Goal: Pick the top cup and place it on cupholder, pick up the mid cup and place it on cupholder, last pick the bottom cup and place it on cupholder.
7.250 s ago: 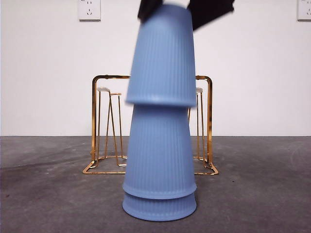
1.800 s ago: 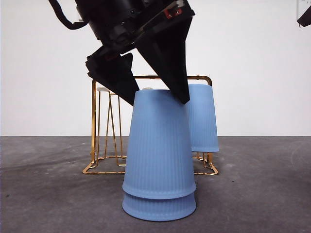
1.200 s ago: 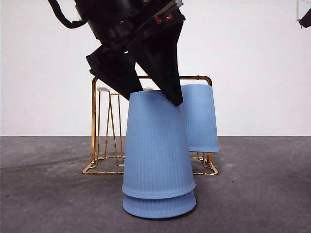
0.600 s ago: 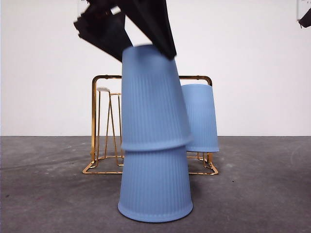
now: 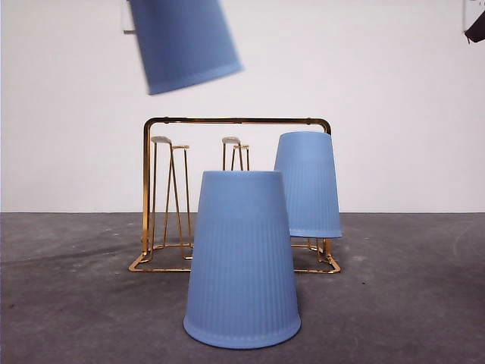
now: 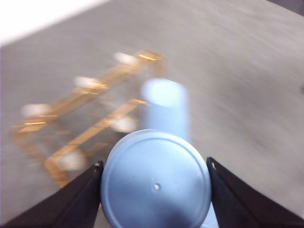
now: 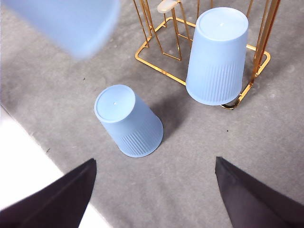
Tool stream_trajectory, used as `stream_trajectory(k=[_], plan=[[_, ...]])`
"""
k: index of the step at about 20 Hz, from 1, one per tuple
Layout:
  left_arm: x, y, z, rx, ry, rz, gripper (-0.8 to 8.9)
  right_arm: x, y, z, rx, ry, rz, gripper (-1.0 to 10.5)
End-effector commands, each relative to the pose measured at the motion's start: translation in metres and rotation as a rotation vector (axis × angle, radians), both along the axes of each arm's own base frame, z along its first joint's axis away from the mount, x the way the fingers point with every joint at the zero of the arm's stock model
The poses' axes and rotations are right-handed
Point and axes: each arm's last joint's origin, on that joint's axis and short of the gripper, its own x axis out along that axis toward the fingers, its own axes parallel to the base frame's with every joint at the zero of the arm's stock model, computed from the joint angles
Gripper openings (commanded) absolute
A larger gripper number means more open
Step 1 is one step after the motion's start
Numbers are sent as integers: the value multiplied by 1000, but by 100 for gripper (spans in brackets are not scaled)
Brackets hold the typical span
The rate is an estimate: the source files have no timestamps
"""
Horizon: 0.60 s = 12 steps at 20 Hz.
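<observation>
Three blue ribbed cups, all upside down. One cup stands alone on the grey table in front of the cupholder. Another cup sits over a peg at the right end of the gold wire cupholder. A third cup hangs high at the upper left, tilted and blurred, with my left gripper shut on its sides. In the front view that gripper is above the picture. The right gripper waits open, high over the table near the standing cup.
Free white-tipped pegs stand at the left and middle of the cupholder. A blurred blue cup shows beside the blurred rack in the left wrist view. A black tip sits at the front view's top right corner.
The held cup has come fully off the lower cup and moved up and to the left. The lower cup now stands alone. Earlier, another cup came to sit on the rack's right peg.
</observation>
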Motion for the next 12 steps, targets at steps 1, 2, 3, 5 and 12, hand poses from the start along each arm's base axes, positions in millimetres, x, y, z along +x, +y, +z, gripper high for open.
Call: stream_trajectory(k=[1,2,3,5,12], plan=[[5,4,8,-33,-19,79,241,0,1,2,4,-12,11,398],[9,6,7,-32,-20,106,241,0,1,2,4,-12,11,398],[14,8,6,-33,-22,130,241,0,1,2,4,-12,11,398],[27,8,4,-34,-26,173,244,0,1,2,4,-12,11,398],[70,6,-19,29,27,277,247,0,1,2,4,-13,11,398]])
